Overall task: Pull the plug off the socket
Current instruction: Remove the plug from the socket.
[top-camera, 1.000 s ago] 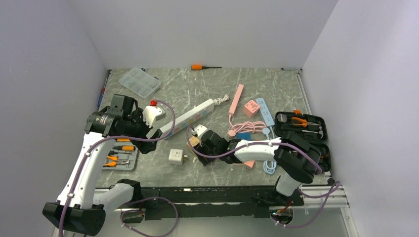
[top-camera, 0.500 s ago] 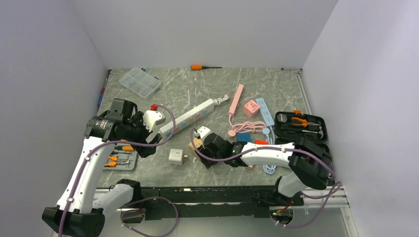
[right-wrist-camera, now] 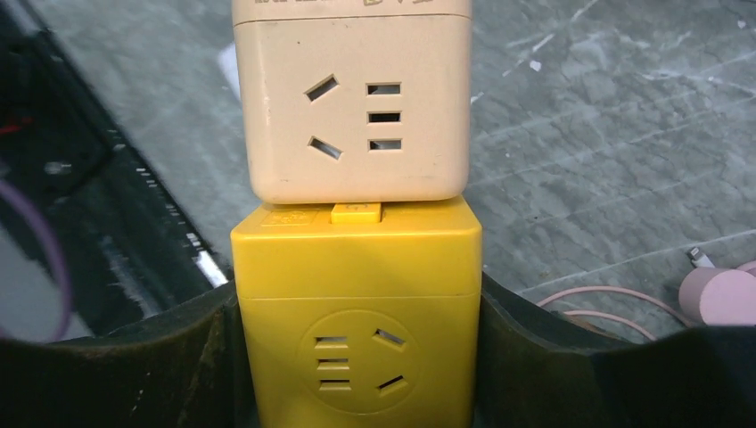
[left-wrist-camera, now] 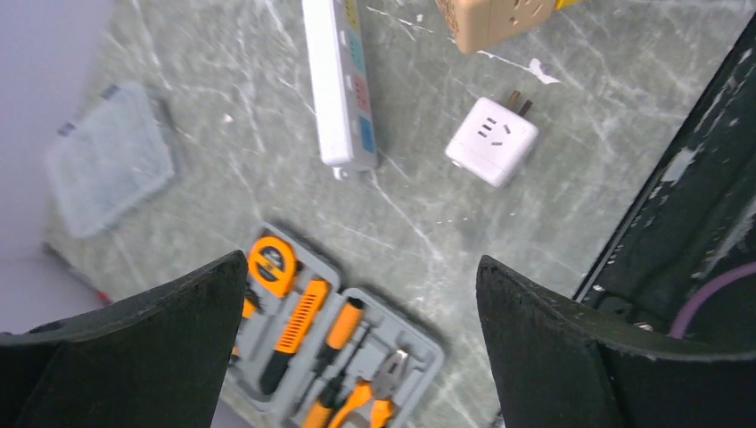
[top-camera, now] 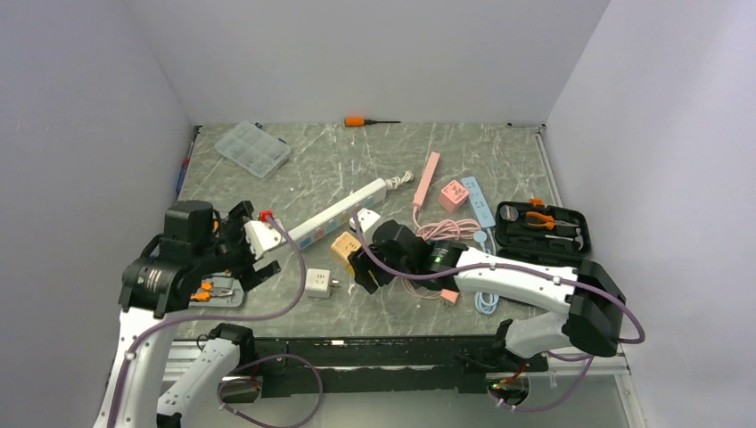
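White w/ pastel outlet panels, the socket [top-camera: 339,212] lies flat on the tabletop [top-camera: 499,169] mid-frame in the top view. Its long axis runs diagonally, lower left to upper right, w/ the cord end at upper right. Nearer of the two, the right pincer [right-wrist-camera: 357,312] sits just below & right of the strip's middle. It's clamped on a yellow cube [right-wrist-camera: 357,267] w/ a beige cube [right-wrist-camera: 352,98] mated to its front, facing roughly upper left. Off the strip's lower-left end, the left pincer [left-wrist-camera: 361,261] hangs wide apart & empty above a tool tray [left-wrist-camera: 339,357]. No plug shows in the strip's outlets as far as visible, so the pair to split is prob. the two cubes, pulled along their shared axis. Prongs btwn them are hidden, & the yellow cube is barely visible from above.
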{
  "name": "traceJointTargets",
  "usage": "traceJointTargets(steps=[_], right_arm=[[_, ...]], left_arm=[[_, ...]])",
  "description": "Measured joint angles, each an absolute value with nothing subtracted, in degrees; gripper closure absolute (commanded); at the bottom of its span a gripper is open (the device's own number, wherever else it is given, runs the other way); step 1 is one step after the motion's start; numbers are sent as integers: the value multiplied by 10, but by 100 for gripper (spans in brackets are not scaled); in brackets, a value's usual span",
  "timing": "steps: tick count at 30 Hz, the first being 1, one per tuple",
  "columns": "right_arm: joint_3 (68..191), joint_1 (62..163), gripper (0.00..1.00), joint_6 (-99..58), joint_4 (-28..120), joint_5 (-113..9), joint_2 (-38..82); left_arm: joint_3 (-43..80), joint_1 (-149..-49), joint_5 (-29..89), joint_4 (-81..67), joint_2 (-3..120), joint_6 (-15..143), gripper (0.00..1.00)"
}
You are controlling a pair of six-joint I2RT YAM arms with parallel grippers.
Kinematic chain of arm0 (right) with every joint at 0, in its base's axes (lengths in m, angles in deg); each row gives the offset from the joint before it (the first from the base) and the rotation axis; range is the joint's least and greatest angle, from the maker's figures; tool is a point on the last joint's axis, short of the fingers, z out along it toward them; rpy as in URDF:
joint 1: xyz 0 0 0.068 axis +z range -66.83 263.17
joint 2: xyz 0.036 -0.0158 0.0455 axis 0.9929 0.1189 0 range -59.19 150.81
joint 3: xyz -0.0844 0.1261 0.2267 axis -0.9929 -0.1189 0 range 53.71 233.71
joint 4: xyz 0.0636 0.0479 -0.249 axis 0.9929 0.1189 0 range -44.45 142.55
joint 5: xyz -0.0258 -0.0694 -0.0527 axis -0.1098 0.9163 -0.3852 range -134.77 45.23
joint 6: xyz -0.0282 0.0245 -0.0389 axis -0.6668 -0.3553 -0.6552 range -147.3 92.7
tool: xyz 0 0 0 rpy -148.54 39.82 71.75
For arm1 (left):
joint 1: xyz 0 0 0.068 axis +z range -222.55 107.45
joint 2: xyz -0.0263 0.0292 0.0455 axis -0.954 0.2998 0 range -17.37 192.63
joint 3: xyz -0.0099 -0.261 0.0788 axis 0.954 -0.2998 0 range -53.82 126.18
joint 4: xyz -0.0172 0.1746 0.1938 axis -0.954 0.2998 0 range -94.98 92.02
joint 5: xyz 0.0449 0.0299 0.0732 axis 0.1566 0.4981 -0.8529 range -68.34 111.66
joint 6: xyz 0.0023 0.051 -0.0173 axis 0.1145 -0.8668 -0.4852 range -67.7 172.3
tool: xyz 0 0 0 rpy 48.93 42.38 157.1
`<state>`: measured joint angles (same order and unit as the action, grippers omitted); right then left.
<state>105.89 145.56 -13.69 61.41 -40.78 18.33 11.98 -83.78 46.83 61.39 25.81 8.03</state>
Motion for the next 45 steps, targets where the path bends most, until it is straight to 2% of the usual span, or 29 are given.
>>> traceJointTargets(steps=[7, 16, 28, 45], right_arm=[[1119, 1455, 100, -92, 720, -477, 149], [1222, 1452, 100, -71, 886, -519, 164], [1253, 1411, 100, -61, 884, -546, 186], [1271, 1381, 100, -69, 886, -584, 203]], left_arm=[[124, -838, 476, 618, 241, -33, 1], [112, -854, 554, 604, 218, -148, 1], [36, -927, 556, 529, 168, -247, 1], [-51, -1063, 490, 403, 142, -383, 1]])
